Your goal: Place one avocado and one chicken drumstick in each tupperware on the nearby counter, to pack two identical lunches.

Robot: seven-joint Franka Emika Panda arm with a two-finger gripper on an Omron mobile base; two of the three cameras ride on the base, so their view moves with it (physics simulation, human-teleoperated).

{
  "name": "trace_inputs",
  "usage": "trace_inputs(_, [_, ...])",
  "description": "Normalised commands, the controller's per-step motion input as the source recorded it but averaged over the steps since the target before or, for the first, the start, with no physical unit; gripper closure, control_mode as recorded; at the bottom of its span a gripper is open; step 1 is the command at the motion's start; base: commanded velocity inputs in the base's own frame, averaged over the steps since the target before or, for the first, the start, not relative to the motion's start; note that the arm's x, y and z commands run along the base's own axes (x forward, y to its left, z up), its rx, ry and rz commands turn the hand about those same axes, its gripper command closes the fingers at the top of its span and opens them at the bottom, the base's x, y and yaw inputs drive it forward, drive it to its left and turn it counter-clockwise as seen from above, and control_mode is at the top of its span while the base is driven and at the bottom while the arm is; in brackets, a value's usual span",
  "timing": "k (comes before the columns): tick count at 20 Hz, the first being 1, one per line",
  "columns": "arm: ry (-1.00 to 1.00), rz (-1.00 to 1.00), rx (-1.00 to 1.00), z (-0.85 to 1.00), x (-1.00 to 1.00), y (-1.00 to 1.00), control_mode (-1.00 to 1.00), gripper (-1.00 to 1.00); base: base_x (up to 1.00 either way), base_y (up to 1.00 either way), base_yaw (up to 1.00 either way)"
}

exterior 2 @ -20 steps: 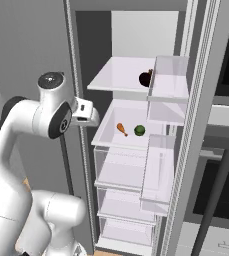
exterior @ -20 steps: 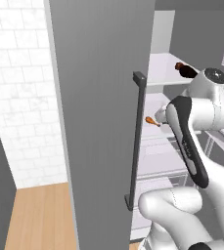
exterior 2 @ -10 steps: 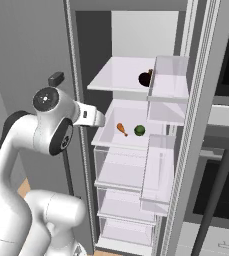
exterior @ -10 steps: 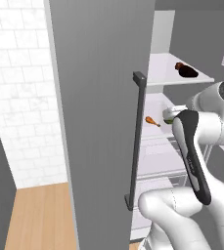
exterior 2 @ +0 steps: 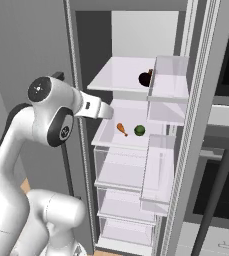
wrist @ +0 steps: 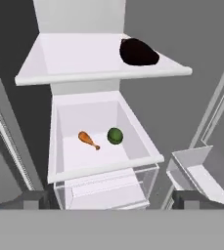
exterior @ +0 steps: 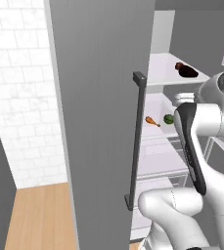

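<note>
Inside the open fridge, the dark-green avocado and the orange-brown chicken drumstick lie side by side in a white drawer-like shelf. They also show as avocado and drumstick, and as avocado and drumstick. My gripper is open and holds nothing. It hovers in front of the shelf's near edge, facing the two items, well short of them. The tupperware is out of view. A strip of tan wooden floor lies left of the fridge door.
A dark rounded item sits on the shelf above. The open grey fridge door with its long handle stands close on my left. Clear door bins hang on the right. More drawers lie below.
The hand has reached a little further toward the fridge shelf. The gripper has stayed open, and the avocado and drumstick have not moved.
</note>
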Motion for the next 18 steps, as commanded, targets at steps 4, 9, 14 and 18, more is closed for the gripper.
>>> trace_inputs(4, [-0.20, -0.22, -0.01, 0.28, 0.00, -0.18, -1.00, -1.00, 0.00, 0.00, 0.00])
trace_inputs(9, [-0.07, -0.06, 0.00, 0.31, 0.12, -0.04, -1.00, -1.00, 0.00, 0.00, 0.00])
trace_inputs(14, [0.00, -0.01, 0.04, 0.27, 0.21, -0.23, -1.00, -1.00, 0.00, 0.00, 0.00])
trace_inputs(18, [0.00, 0.00, 0.10, 0.07, 0.03, -0.45, -1.00, -1.00, 0.00, 0.00, 0.00])
